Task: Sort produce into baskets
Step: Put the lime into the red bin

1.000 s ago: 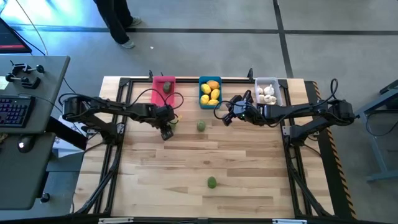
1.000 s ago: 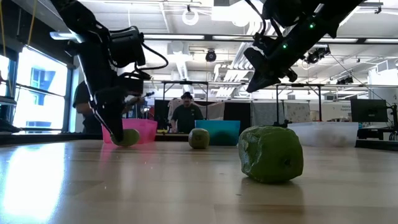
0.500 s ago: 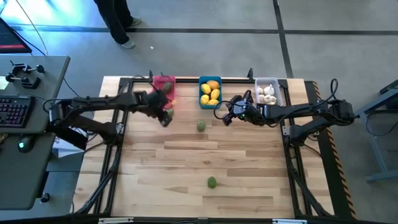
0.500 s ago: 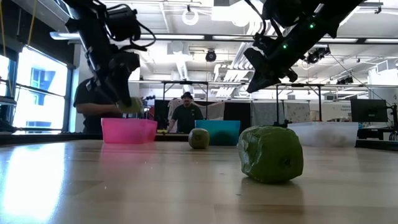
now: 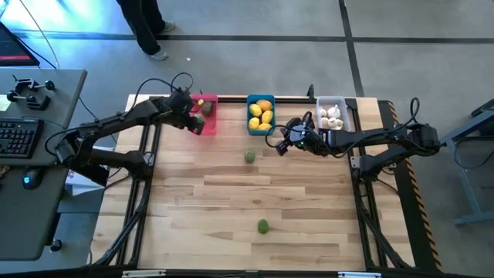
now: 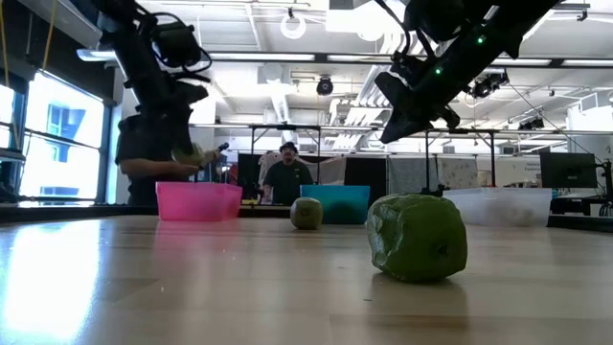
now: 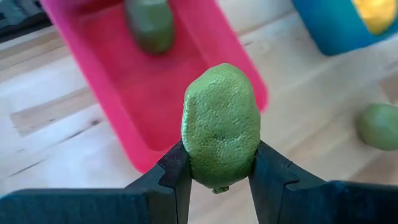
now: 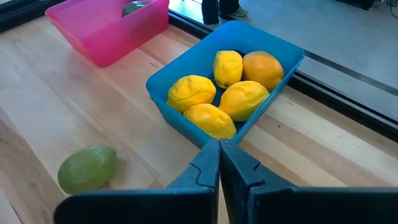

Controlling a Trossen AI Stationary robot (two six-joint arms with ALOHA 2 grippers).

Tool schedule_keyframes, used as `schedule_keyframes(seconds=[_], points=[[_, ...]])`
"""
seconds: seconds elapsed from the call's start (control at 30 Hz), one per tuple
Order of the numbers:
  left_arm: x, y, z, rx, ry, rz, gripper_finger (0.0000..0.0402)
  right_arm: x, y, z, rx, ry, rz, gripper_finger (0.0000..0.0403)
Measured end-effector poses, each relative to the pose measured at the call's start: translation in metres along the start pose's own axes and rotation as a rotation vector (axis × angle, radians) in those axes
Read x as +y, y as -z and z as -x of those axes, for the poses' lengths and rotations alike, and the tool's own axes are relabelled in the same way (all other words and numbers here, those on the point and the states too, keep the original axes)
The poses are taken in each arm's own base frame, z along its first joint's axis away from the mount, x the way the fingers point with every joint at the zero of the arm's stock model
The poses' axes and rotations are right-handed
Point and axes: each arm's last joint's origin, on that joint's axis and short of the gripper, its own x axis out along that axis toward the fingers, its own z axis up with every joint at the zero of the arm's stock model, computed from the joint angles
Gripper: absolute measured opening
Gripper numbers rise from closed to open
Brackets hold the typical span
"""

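Upper left of high view: left gripper (image 7: 219,177) clamped on green lime (image 7: 221,124), held over pink bin (image 5: 205,116), one green piece (image 5: 207,108) inside. Centre: blue bin (image 5: 261,114) with yellow lemons (image 8: 227,90). Right of that: right gripper (image 8: 219,160) pinched shut, empty, just beside blue bin.

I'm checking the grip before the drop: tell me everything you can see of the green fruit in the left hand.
The green fruit is an oval, lime-like toy with a pebbled, matte skin and a small nub at its lower end. It stands upright between the left hand's two dark fingers, which pinch its lower sides. It hangs in the air over the near edge of the pink basket, which already holds another green fruit.
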Motion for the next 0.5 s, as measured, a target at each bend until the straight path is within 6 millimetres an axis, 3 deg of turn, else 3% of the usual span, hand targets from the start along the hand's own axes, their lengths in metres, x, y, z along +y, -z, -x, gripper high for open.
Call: schedule_keyframes(seconds=[0.23,0.5], points=[[0.019,-0.007,-0.015,0.048,-0.067,0.059,0.0099,0.0,0.0,0.0,0.0,0.0,-0.008,0.0001],[0.026,-0.012,-0.031,0.083,-0.069,0.081,0.0099,0.0,0.0,0.0,0.0,-0.001,-0.026,0.0001]])
